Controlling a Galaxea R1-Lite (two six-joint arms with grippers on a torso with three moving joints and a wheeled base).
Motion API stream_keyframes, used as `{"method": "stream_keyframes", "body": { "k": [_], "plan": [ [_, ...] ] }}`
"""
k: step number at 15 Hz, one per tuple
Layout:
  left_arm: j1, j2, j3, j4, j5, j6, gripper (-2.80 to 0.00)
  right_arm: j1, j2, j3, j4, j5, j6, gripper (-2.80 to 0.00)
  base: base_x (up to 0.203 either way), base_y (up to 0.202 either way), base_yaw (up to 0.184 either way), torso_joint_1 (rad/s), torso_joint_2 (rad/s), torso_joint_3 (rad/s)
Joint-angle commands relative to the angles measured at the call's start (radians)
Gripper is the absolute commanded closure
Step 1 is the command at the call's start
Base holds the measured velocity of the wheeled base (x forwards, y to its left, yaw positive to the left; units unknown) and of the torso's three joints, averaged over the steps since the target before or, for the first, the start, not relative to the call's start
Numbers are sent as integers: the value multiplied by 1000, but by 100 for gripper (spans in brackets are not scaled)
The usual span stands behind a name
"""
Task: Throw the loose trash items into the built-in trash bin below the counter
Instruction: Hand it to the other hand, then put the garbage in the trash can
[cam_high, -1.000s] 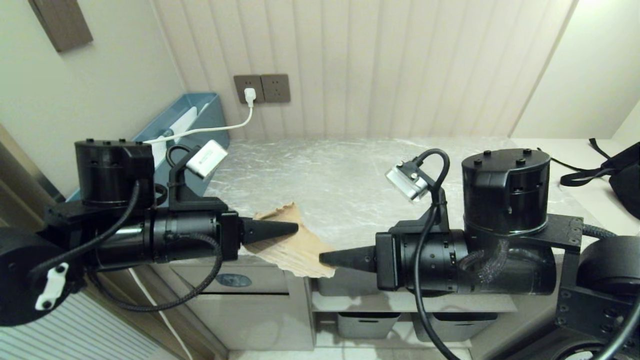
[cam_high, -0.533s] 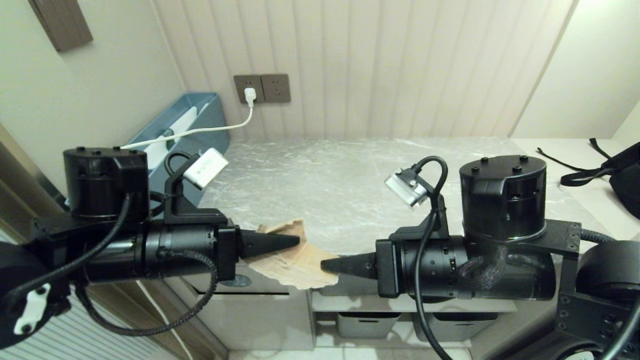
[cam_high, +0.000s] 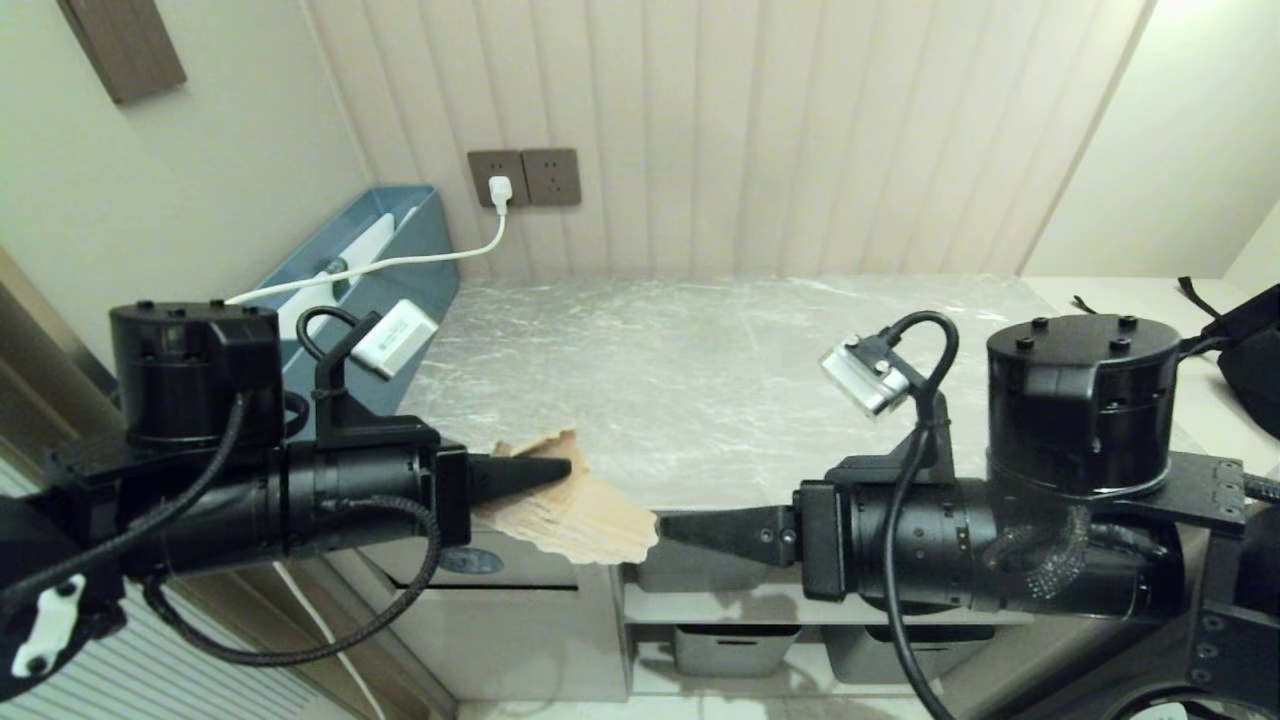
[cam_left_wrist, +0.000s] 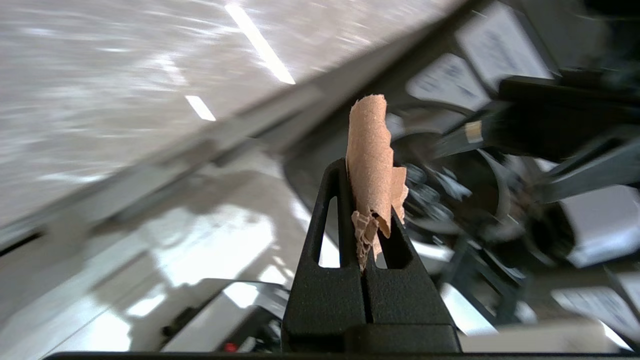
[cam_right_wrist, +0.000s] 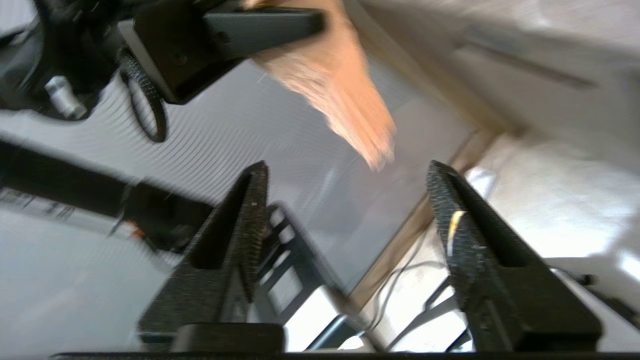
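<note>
Cardboard scrap (cam_high: 575, 510) not binned yet: it hangs off the counter (cam_high: 700, 380) front edge, pinched in the closed left gripper (cam_high: 565, 468), with the bin flap (cam_high: 480, 565) at about 7 o'clock below it. No bottle visible. Right gripper (cam_high: 665, 525) sits just at the scrap's 3 o'clock tip; the right wrist view shows its jaws spread, empty.

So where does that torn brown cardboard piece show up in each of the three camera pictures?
Head view: the cardboard scrap hangs just past the counter edge, pinched by the left gripper.
Left wrist view: it stands in the middle, clamped between the shut jaws.
Right wrist view: it sits near the top, beyond the right gripper, whose jaws are apart.
Shared landmark: the left gripper, seen in all three.
</note>
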Motion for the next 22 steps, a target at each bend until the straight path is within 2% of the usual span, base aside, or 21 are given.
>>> {"method": "stream_keyframes", "body": {
  "k": [1, 3, 4, 6, 7, 9, 12, 15, 17, 19, 20, 21, 22],
  "plan": [
    [23, 8, 0, -4, 112, -1, 0, -89, -54, 46, -12, -56, -2, -280, 0, 0, 0, 0, 0, 0],
    [38, 10, 6, -4, 268, -4, 0, -234, -79, 65, -12, -112, -9, -280, 0, 0, 0, 0, 0, 0],
    [66, 2, 15, -4, 301, -7, 0, -322, -101, 78, -12, -138, -16, -280, 0, 0, 0, 0, 0, 0],
    [111, -20, 23, -4, 311, -6, 0, -491, -168, 142, -13, -187, -54, -280, 0, 0, 0, 0, 0, 0],
    [115, -32, 36, -5, 313, -4, 0, -565, -227, 198, -15, -201, -83, 0, 0, 0, 0, 0, 0, 0],
    [116, -66, 73, -5, 314, -2, 0, -646, -348, 302, -17, -225, -161, 0, 0, 0, 0, 0, 0, 0],
    [134, -187, 184, -5, 316, -2, 0, -755, -550, 430, -17, -260, -331, 0, 0, 0, 0, 0, 0, 0],
    [214, -362, 340, -4, 317, 3, 0, -790, -782, 595, -11, -283, -480, 0, 0, 0, 0, 0, 0, 0],
    [235, -477, 435, 0, 325, 51, 0, -794, -945, 740, 32, -249, -595, 0, 0, 0, 0, 0, 0, 0],
    [238, -565, 513, 4, 353, 139, 0, -796, -1128, 767, 214, -212, -674, 0, 0, 0, 0, 0, 0, 0],
    [237, -595, 541, 5, 362, 210, 0, -793, -1219, 755, 399, -202, -711, 0, 0, 0, 0, 0, 0, 0],
    [237, -618, 556, 6, 366, 267, 0, -790, -1288, 741, 562, -207, -737, 0, 0, 0, 0, 0, 0, 0],
    [237, -639, 565, 10, 368, 314, 0, -789, -1324, 742, 642, -231, -750, 0, 0, 0, 0, 0, 0, 0]
  ]
}}
